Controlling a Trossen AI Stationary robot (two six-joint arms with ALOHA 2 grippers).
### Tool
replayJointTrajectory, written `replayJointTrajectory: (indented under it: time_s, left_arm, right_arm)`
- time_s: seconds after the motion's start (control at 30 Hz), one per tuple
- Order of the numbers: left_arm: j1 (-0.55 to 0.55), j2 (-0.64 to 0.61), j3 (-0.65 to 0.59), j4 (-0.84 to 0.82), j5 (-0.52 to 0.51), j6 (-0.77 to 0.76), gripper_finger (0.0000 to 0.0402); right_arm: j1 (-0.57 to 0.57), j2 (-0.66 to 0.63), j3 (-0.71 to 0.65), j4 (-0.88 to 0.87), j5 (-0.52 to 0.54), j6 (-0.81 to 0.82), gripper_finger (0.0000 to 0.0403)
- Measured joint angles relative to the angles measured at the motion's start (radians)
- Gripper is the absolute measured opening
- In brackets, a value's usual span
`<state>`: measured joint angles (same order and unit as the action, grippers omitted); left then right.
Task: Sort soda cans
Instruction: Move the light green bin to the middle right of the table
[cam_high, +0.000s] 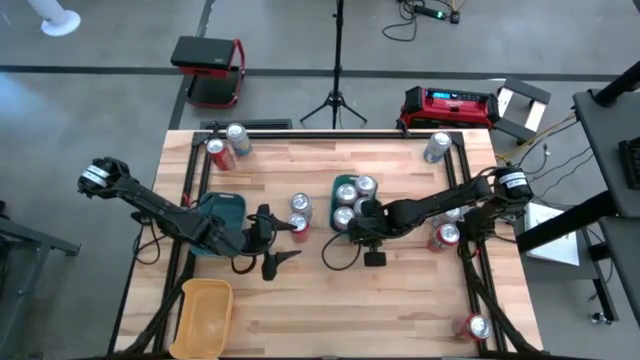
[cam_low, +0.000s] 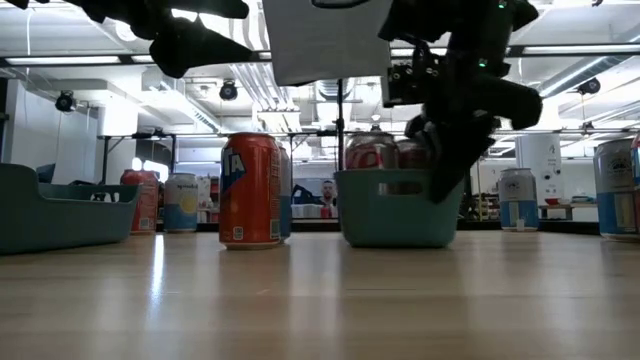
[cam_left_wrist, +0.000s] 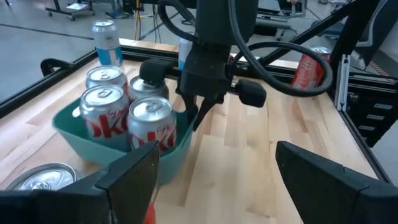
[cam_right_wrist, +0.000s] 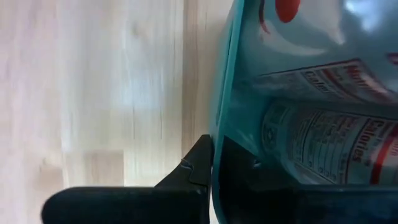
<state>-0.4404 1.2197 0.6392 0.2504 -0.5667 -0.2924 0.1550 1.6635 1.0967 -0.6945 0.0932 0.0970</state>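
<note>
A: From the left: smooth yellow plastic tray (cam_high: 203, 310) at the near left corner, then a second teal tray (cam_high: 224, 210) (contents hard to make out from above). Next to it the left gripper (cam_high: 288, 243), jaws spread wide, nothing between them.

B: Aimed at what?

A: Probably at the orange-red soda can (cam_high: 298, 226), upright just in front of the fingertips, with another can (cam_high: 300, 204) right behind it. Thin metal cylinder, glossy printed body, shiny silver top. Wide spread likely meant to fit around the round body.

B: And mid-table?

A: Teal plastic tray (cam_high: 336, 203), rounded corners, low walls. Packed inside, standing upright and touching: silver Diet Coke cans (cam_left_wrist: 152, 124). Grouped by kind, by the look of it.

B: Right arm?

A: Right gripper (cam_right_wrist: 214, 155) at the tray's near wall, one dark finger outside and one inside, closed narrowly on the thin rim. Presumably to steady or drag the tray.

B: Farther right?

A: Red Coke can (cam_high: 445, 236) standing on the near side of the right arm, unsorted. More loose cans at the table's corners.
</note>
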Motion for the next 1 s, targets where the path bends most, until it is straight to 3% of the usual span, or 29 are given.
replayJointTrajectory:
  time_s: [0.4, 0.83, 1.0]
  left_arm:
    - [0.004, 0.0, 0.0, -0.005, 0.0, 0.0, 0.0306]
    - [0.024, 0.0, 0.0, -0.003, 0.0, 0.0, 0.0306]
    - [0.025, 0.0, 0.0, -0.003, 0.0, 0.0, 0.0306]
  right_arm:
    - [0.053, -0.103, -0.019, -0.314, -0.066, -0.012, 0.0012]
    - [0.06, -0.13, -0.125, -0.324, -0.051, 0.003, 0.0012]
    - [0.072, -0.137, -0.108, -0.333, -0.057, 0.014, 0.0013]
